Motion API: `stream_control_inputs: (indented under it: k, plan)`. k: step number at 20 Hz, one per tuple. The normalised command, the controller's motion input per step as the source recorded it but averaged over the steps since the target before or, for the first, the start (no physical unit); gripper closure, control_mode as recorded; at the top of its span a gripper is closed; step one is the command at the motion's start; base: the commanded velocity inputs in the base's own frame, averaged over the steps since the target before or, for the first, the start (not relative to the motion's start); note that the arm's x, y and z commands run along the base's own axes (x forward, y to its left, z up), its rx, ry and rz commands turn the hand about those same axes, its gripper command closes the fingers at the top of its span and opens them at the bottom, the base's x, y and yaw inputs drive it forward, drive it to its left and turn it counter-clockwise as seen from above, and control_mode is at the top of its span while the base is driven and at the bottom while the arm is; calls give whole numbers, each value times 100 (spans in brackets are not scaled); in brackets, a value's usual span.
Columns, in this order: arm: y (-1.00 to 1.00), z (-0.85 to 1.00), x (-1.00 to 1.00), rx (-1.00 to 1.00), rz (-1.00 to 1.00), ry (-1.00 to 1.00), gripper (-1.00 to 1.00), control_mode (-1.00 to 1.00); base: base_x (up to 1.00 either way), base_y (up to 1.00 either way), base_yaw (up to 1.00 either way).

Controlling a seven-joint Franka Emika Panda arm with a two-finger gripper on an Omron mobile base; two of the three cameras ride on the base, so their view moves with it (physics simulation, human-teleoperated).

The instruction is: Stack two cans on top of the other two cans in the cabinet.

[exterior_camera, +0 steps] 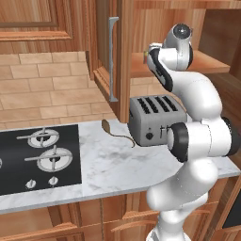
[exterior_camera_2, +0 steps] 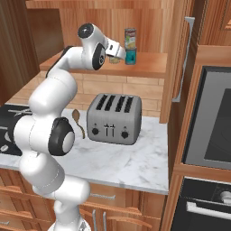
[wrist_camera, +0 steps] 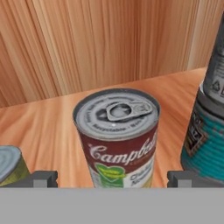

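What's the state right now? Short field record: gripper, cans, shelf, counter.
gripper: open, fingertips either side of the red-banded can
red-banded can: upright, on the shelf, pull-tab top bare
teal can: upright, a second can already stacked on it
loose can: silver top at the hand view's lower left
shelf: wooden plank in the open cabinet
counter: toaster, wooden spoon
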Motion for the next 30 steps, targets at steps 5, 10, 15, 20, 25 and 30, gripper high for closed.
stream_control_inputs:
  k: [5, 10, 15, 20, 25, 30]
  plan:
    - [0, -22, 10, 0, 0, 0, -100, -100, 0, 0, 0]
    - [-2, -20, 14, 0, 0, 0, -100, -100, 0, 0, 0]
    - [0, -24, 12, 0, 0, 0, -100, -100, 0, 0, 0]
    - [-1, -29, 13, 0, 0, 0, -100, -100, 0, 0, 0]
    - [-3, -29, 11, 0, 0, 0, -100, -100, 0, 0, 0]
    - [-1, -23, 8, 0, 0, 0, -100, -100, 0, 0, 0]
